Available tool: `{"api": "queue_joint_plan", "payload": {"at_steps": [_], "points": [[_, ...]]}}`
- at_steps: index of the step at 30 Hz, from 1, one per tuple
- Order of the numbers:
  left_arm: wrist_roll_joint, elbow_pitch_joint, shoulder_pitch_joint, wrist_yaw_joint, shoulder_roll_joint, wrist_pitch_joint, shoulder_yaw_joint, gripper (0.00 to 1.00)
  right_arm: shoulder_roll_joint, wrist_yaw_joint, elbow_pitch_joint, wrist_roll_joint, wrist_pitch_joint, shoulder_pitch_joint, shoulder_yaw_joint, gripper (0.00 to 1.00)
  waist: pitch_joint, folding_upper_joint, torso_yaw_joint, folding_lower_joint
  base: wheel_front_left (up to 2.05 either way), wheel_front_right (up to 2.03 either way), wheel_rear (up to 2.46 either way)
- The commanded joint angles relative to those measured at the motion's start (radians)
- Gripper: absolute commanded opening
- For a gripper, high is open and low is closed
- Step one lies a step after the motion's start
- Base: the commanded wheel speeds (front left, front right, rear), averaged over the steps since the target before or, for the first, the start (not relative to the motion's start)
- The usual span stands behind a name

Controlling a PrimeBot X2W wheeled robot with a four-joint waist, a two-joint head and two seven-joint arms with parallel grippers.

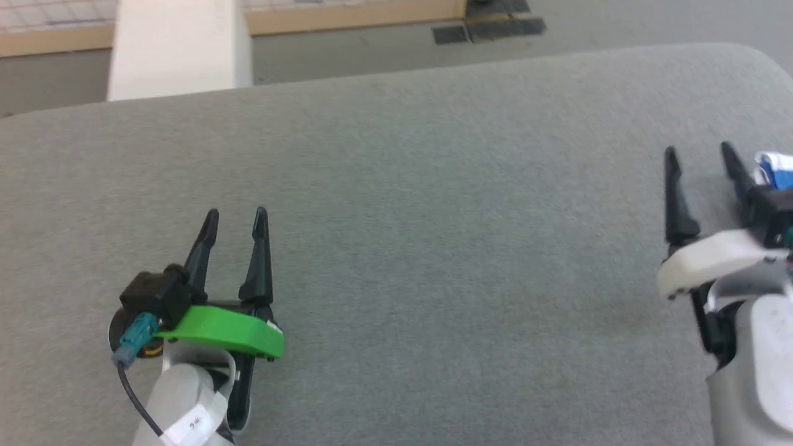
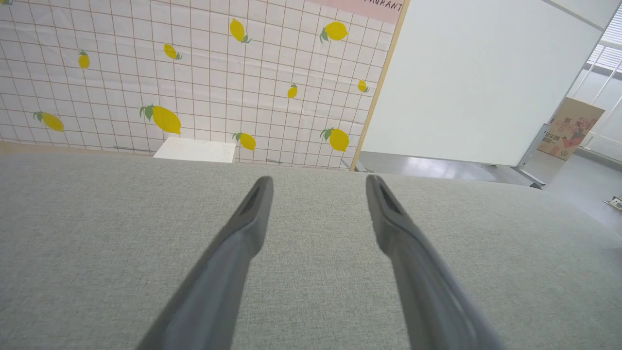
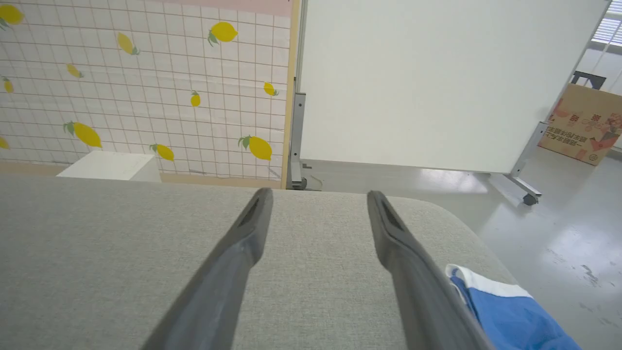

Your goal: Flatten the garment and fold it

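The garment (image 3: pixel 505 313), bright blue fabric with a white band along one edge, lies on the grey padded table (image 1: pixel 433 204) near its right edge; most of it is cut off. In the head view a small blue and white piece of the garment (image 1: pixel 777 170) peeks out behind my right wrist. My right gripper (image 1: pixel 699 153) stands open just left of it, nothing between its fingers (image 3: pixel 233 262). My left gripper (image 1: pixel 235 214) is open over bare table at the lower left, its fingers (image 2: pixel 243 233) empty.
Beyond the table's far edge stand a white block (image 1: pixel 176 46), a lemon-print tiled wall (image 2: pixel 194 73) and a white rolling board (image 3: pixel 437 82). A cardboard box (image 3: pixel 583 124) sits on the glossy floor at the right. The table's rounded right corner (image 3: pixel 461 223) is close to my right gripper.
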Motion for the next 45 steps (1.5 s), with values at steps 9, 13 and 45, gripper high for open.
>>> {"api": "queue_joint_plan", "payload": {"at_steps": [9, 13, 45], "points": [[0.014, 0.003, 0.063, -0.014, -0.025, -0.005, 0.009, 1.00, 0.057, -0.002, -0.105, 0.046, -0.069, 0.161, 0.037, 1.00, -0.108, -0.0001, 0.113, 0.0001, 0.00, 0.00, 0.00], [0.025, -0.003, 0.092, -0.016, -0.033, -0.005, 0.004, 1.00, 0.061, -0.002, -0.127, 0.074, -0.079, 0.224, 0.033, 1.00, -0.121, -0.0001, 0.126, 0.0001, 0.00, 0.00, 0.00], [0.029, -0.006, 0.189, -0.010, -0.039, 0.001, 0.003, 0.00, 0.060, 0.000, -0.196, 0.065, -0.066, 0.426, 0.060, 0.00, -0.173, -0.0001, 0.156, 0.0001, 0.00, 0.00, 0.00]]}}
